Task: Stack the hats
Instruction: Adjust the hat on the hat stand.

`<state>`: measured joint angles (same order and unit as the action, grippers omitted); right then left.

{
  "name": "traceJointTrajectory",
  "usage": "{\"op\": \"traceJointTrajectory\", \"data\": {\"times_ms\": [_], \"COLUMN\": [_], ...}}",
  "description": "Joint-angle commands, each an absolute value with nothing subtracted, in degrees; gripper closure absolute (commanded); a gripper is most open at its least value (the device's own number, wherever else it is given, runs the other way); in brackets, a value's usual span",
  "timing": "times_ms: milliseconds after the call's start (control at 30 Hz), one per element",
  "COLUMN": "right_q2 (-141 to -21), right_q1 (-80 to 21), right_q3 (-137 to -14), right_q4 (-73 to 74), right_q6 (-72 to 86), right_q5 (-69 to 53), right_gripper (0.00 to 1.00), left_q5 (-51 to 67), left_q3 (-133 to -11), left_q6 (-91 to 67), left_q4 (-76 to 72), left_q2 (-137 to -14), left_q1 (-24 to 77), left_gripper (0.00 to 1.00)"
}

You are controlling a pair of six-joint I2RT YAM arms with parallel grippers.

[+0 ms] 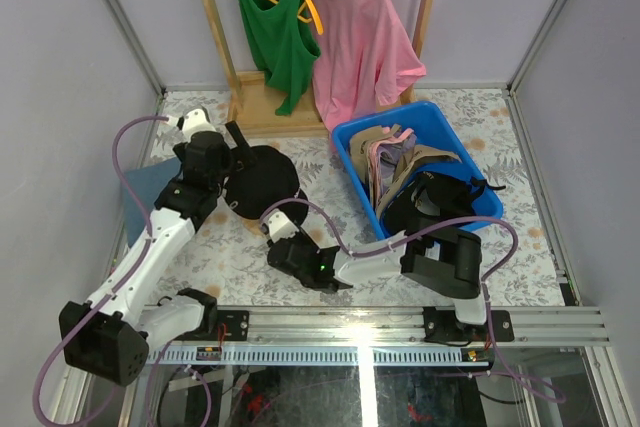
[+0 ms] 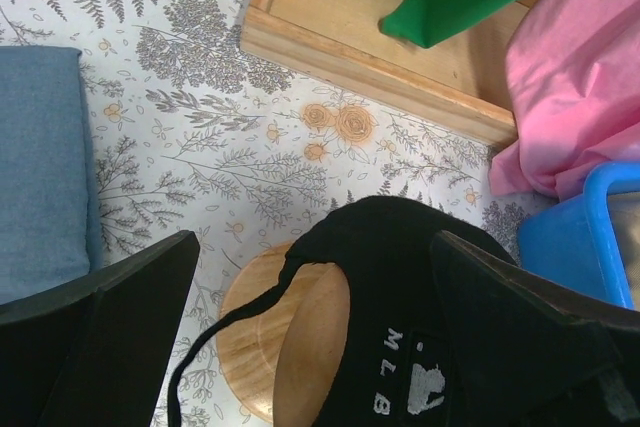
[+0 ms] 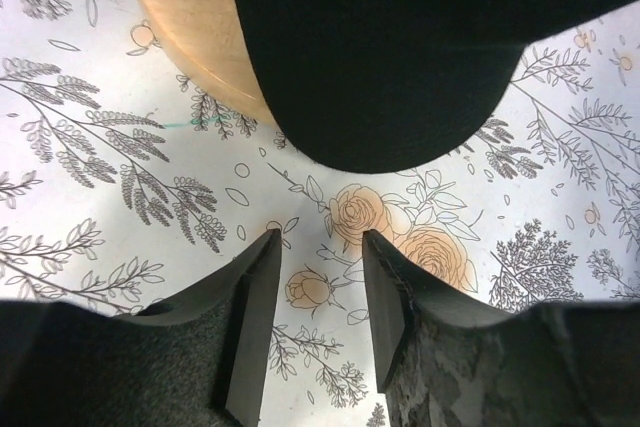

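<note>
Left gripper (image 2: 315, 247): spread wide, empty, poised over the back of the black cap (image 2: 400, 277); contact with it impossible to tell. Right gripper (image 3: 320, 247): narrow gap between the fingers, nothing in it, low over the table (image 1: 230, 252), just short of the cap's rounded edge.

Table: floral covering, shut in by walls (image 1: 60, 67) at left, right and back, metal rail along the near edge. Widest bare stretch at the near left and in the near middle, the latter partly taken up by the right arm.

Rack (image 1: 255, 107): wooden, at the back edge, with a pink shirt (image 1: 355, 37) and a green top (image 1: 275, 27) hanging down close to the back of the bin.

Bin (image 1: 342, 139): blue, right of centre, long axis slanting from back-left to near-right, a strip of bare cloth between it and the cap. Inside, a heap of hats (image 1: 400, 162), tan and pinkish on top, a dark one at the near end.

Blue cloth (image 1: 140, 192): flat at the left edge, under the left arm.

Black cap: left of centre, seated on the stand (image 2: 250, 337), near-round from above, long axis hard to make out there. Back with white lettering and a dangling strap turned toward the left gripper; rounded edge, brim by the look of it, toward the right gripper.

Stand: round, wooden, peeking out beneath the cap.
</note>
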<state>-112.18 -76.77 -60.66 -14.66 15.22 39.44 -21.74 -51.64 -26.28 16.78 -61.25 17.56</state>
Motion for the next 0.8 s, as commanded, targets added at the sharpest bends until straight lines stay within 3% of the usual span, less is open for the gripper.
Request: {"op": "traceJointTrajectory", "data": {"times_ms": [0, 200, 767], "right_q2": [-107.19, -105.83, -105.03], "right_q1": [-78.07, -79.04, -79.8], "right_q3": [-60.9, -61.65, -61.71], "right_q4": [-14.48, -12.63, -11.28], "right_q6": [16.39, 16.19, 16.09], "right_q5": [42.84, 43.56, 44.86], "right_gripper": [0.53, 0.47, 0.46], "left_q5": [-23.74, -24.78, -25.92], "left_q3": [-52.15, -52.4, -53.23], "left_q6": [-26.04, -26.26, -26.36], "left_q4": [21.91, 22.06, 21.97], "left_q2": [-59.48, -58.54, -58.14], "left_q1": [17.31, 17.29, 17.25], "left_gripper": [0.0, 0.0, 0.0]}}
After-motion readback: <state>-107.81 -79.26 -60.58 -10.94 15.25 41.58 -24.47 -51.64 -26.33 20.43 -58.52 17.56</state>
